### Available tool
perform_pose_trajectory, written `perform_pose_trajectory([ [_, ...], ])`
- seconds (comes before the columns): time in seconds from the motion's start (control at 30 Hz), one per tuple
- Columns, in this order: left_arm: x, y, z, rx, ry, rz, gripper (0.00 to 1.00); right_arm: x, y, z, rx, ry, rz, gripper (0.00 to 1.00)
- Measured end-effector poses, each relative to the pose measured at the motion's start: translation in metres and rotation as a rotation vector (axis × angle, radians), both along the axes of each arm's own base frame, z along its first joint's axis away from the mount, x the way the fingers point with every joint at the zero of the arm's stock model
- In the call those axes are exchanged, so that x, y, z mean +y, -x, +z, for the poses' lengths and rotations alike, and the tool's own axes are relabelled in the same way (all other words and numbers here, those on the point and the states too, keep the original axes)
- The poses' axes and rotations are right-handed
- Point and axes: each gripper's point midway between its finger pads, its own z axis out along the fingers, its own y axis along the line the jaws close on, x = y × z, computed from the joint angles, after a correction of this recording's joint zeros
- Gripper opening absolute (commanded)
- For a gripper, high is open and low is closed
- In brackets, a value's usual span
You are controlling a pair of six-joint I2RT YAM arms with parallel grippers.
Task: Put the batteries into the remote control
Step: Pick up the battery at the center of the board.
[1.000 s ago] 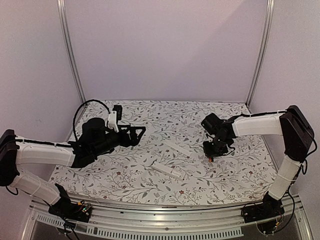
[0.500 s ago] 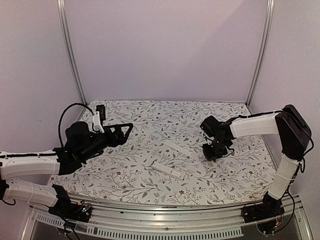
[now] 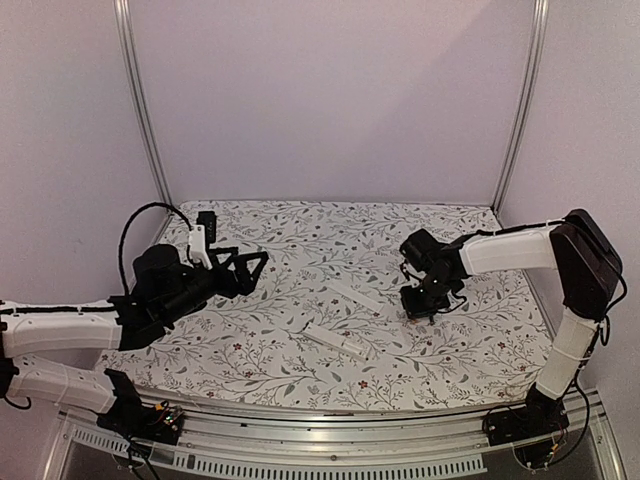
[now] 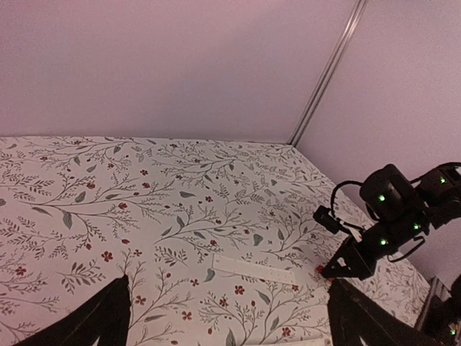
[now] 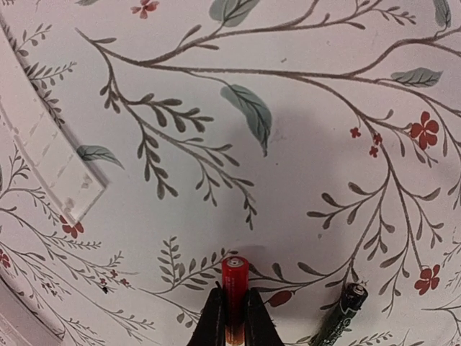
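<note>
My right gripper (image 5: 233,299) is shut on a red-orange battery (image 5: 234,288), held just above the floral table. A second, dark battery (image 5: 342,313) lies on the table just to its right. In the top view the right gripper (image 3: 420,308) is low over the table at centre right. The remote control (image 3: 338,340), a thicker white bar, lies near the front middle. The thin cover strip (image 3: 356,297) lies behind it; it also shows in the right wrist view (image 5: 43,144) and the left wrist view (image 4: 253,269). My left gripper (image 3: 247,264) hovers open and empty at the left.
The floral table (image 3: 300,230) is bounded by pale walls and two metal posts (image 3: 145,110) at the back corners. The right arm's black wrist (image 4: 389,209) shows at the right of the left wrist view.
The left arm has pulled back to the left, its gripper still open. The right gripper has shifted slightly left and lower, still holding the battery.
</note>
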Motion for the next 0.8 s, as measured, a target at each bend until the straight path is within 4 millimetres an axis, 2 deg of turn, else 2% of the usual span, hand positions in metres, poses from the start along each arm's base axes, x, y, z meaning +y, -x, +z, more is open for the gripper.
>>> perform_pose_trajectory([
  [0.1,-0.008,0.001,-0.006,-0.026,-0.059,-0.046,0.95,0.006,-0.001,0.005,0.005,-0.03,0.03,0.0],
  [0.17,-0.016,0.004,-0.01,-0.05,-0.112,-0.097,0.96,0.014,-0.005,0.015,-0.004,-0.072,0.065,0.0],
  [0.27,-0.036,0.009,-0.01,-0.1,-0.221,-0.224,0.97,0.027,-0.008,0.044,-0.056,-0.156,0.152,0.0],
  [0.3,-0.047,0.013,-0.008,-0.122,-0.27,-0.294,0.97,0.033,-0.008,0.058,-0.086,-0.192,0.194,0.0],
  [0.43,-0.081,0.028,-0.01,-0.201,-0.44,-0.552,0.98,0.047,-0.004,0.092,-0.166,-0.29,0.315,0.0],
  [0.57,-0.101,0.043,-0.036,-0.242,-0.609,-0.798,0.99,0.056,0.009,0.113,-0.222,-0.374,0.421,0.0],
  [0.67,-0.107,0.053,-0.063,-0.29,-0.726,-0.958,1.0,0.058,0.021,0.115,-0.225,-0.413,0.468,0.0],
  [0.8,-0.117,0.051,-0.093,-0.318,-0.828,-1.108,0.95,0.059,0.034,0.115,-0.224,-0.458,0.508,0.0],
])
